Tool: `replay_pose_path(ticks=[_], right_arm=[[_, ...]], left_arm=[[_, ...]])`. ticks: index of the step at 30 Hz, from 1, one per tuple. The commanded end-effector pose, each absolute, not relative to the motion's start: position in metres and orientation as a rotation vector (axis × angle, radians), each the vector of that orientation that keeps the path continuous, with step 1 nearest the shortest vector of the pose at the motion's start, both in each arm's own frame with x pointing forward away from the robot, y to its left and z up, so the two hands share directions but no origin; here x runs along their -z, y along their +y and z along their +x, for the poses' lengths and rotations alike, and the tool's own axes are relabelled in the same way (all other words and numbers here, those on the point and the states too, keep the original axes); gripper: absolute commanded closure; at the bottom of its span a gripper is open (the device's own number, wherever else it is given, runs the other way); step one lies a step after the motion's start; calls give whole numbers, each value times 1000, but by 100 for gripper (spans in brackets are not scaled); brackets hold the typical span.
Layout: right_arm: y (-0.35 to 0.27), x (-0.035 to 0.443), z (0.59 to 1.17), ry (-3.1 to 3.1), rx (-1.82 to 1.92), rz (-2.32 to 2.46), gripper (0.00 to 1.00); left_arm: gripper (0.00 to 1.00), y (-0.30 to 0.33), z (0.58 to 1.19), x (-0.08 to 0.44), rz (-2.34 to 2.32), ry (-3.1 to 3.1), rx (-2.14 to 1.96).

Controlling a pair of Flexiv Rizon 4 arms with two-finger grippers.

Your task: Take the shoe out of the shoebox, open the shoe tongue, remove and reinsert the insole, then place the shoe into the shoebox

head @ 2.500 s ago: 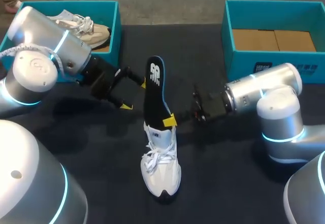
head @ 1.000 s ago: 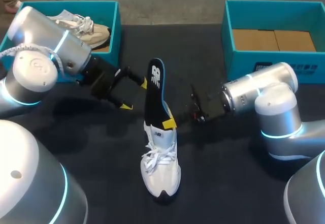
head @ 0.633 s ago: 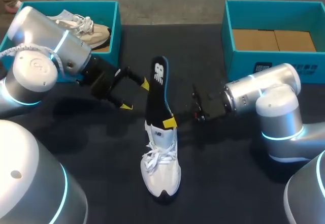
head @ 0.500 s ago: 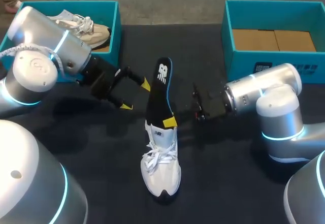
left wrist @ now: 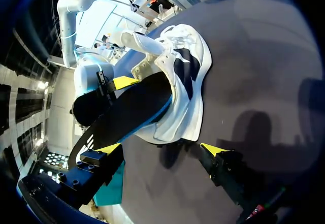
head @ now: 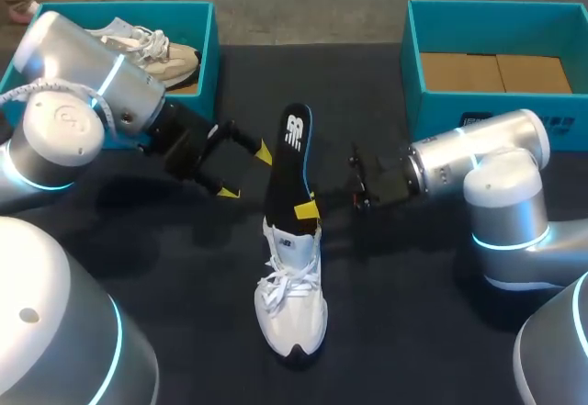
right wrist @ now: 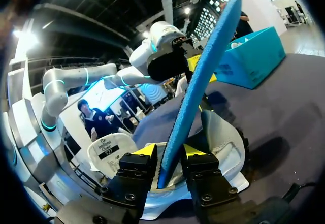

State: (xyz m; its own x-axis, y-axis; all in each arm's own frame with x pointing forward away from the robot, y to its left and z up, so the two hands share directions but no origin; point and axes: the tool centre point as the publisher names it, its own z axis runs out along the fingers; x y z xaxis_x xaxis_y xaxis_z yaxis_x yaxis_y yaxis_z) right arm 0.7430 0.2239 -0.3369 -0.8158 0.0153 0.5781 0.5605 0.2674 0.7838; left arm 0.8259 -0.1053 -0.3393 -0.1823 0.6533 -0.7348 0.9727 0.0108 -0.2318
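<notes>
The right end effector (right wrist: 170,152) pinches the thin black-topped, blue-backed foam insole (right wrist: 203,82) low down, just above the collar of the white lace-up mesh shoe (head: 292,286). The insole's lower end sits inside the shoe and the rest slants up and out. It looks light and bendy, so a hold near the free end would likely let it fold; this low grip steers it better. The shoe stands on the black worktop (head: 413,313), soft, light and unheld, and it may slide or tip under a push. The left end effector (head: 245,174) is spread wide just beside the insole, near the heel, crowding that side. Well apart are a teal shoebox (head: 209,38) holding a beige shoe (head: 161,56) and a second teal box (head: 459,111) with a cardboard insert (head: 496,73).
</notes>
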Motion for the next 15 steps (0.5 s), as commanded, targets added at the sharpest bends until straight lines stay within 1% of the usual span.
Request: replay_pose_path(ticks=[1,5,11,15], right_arm=[[225,333,745,-2090,1582,-528,72],[224,329,749,-2096,1592,-534,73],[224,319,756,-2113,1595,-532,78],[226,315,762,-2124,1594,-527,78]], left_arm=[[0,-106,826,339,1665,1875,1007],[0,-106,826,339,1665,1875,1007],[0,-106,826,339,1665,1875,1007],[0,-106,826,339,1665,1875,1007]])
